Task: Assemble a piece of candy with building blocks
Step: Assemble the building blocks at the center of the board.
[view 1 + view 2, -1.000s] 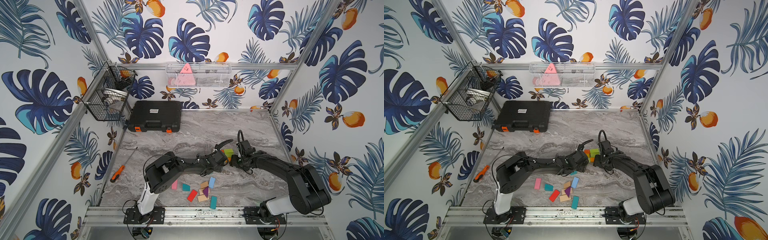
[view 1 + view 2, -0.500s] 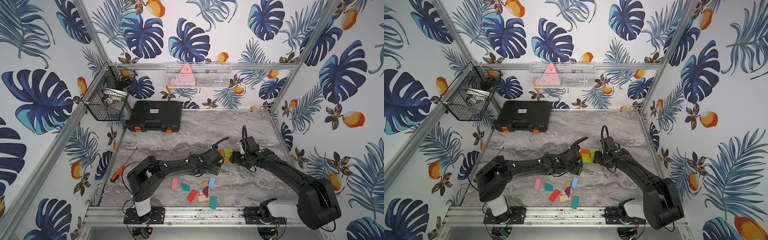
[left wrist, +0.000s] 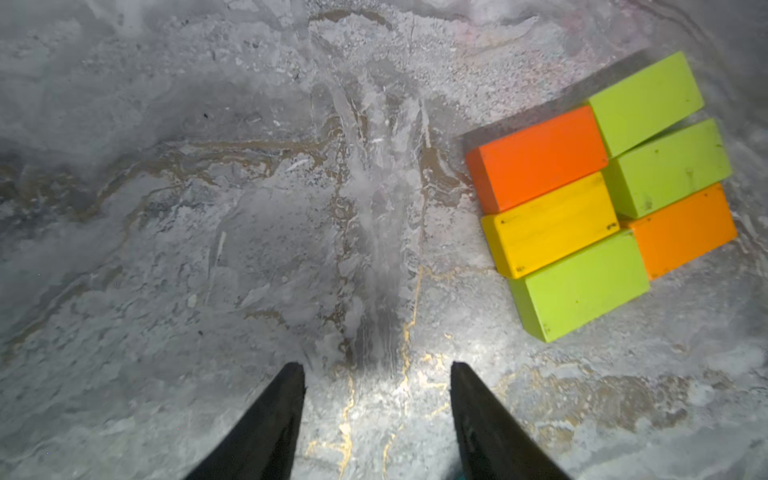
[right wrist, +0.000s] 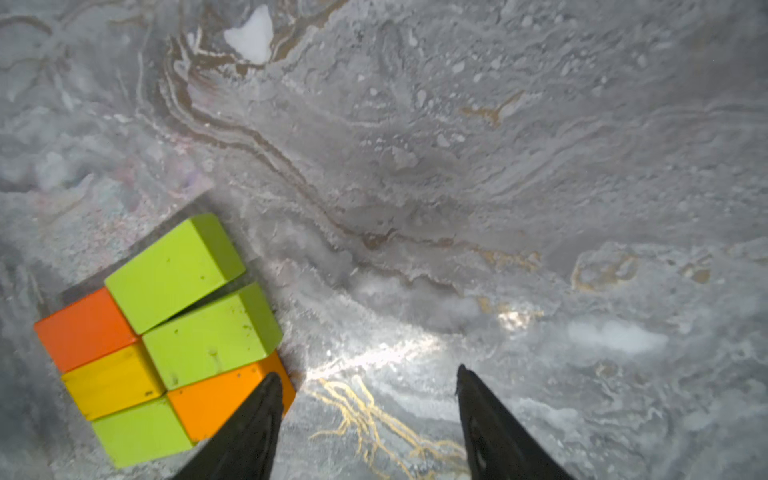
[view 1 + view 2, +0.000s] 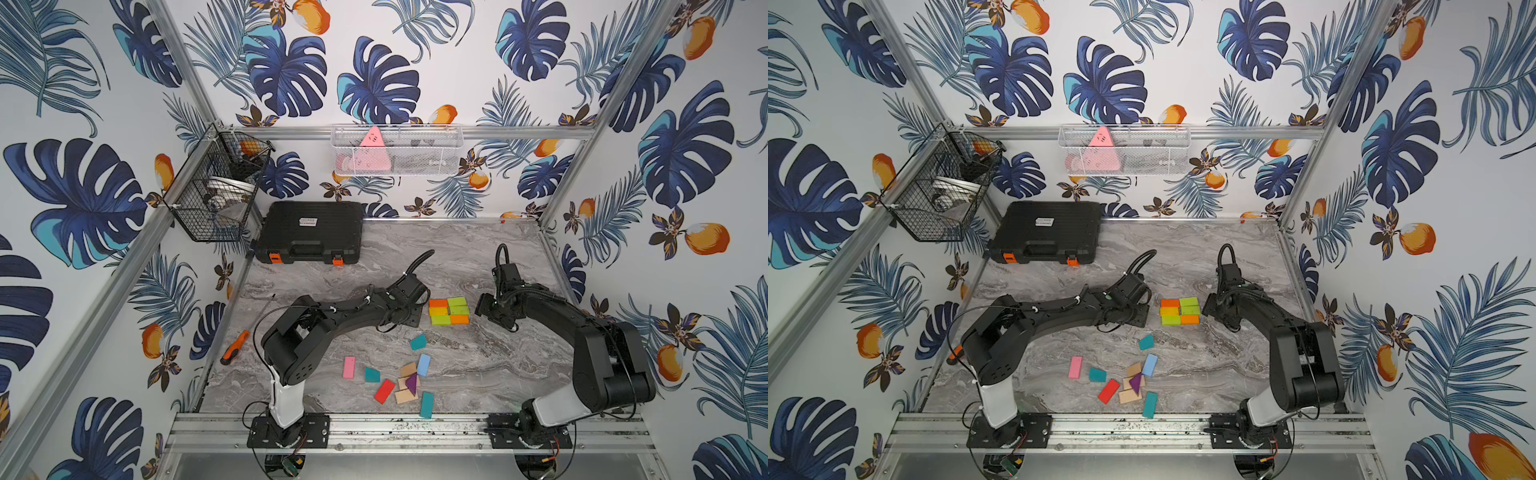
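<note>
Left gripper (image 3: 376, 368), right gripper (image 4: 365, 376) backed off six-block slab (image 5: 449, 311), just outside fingertips; fingers spread, empty. Candy body looks squared, ends remain.

Both top views high overhead, wrist views close (sharing blocks (image 3: 552, 224))

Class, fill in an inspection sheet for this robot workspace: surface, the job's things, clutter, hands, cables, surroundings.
Surface: grey marbled tabletop.
Job's things: six-block rectangle in green, orange and yellow; loose blocks scattered nearer the front rail.
Clutter: screwdriver at the robot's left edge; black case at the back.
Hands: left hand open, empty; right hand open, empty; they flank the rectangle.
Cables: a black cable loops off each wrist.
Surroundings: leaf-print walls; wire basket; mesh basket holding a pink triangle.
</note>
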Available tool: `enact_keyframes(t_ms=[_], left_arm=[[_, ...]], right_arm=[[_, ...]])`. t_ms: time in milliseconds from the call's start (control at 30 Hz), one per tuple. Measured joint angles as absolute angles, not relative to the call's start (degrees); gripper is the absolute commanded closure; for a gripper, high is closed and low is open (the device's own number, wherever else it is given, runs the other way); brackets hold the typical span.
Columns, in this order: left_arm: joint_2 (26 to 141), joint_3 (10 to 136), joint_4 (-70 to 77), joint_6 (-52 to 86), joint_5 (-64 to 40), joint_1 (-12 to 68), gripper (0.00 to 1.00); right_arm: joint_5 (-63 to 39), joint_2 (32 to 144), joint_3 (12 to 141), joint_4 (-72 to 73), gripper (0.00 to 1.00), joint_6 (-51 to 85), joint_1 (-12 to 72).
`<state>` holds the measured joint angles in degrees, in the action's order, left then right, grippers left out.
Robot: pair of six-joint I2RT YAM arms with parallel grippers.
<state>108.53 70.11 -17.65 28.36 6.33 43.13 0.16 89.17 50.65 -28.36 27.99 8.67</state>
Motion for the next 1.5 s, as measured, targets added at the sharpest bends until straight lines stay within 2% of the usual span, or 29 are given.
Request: enact_keyframes(t_ms=[333, 1000, 1500], left_arm=[[113.6, 72.0, -14.8, 28.4, 4.9, 43.2, 0.38], [116.7, 73.6, -7.2, 28.6, 3.2, 44.6, 0.36], [115.0, 73.1, -11.0, 28.6, 4.9, 44.6, 0.31]], right_arm=[[-1.1, 93.9, 51.8, -26.7, 0.33, 27.6, 8.1], [-4.2, 94.5, 52.0, -24.7, 0.34, 26.3, 8.1], [-2.8, 93.7, 51.7, -25.0, 0.31, 26.4, 8.1]])
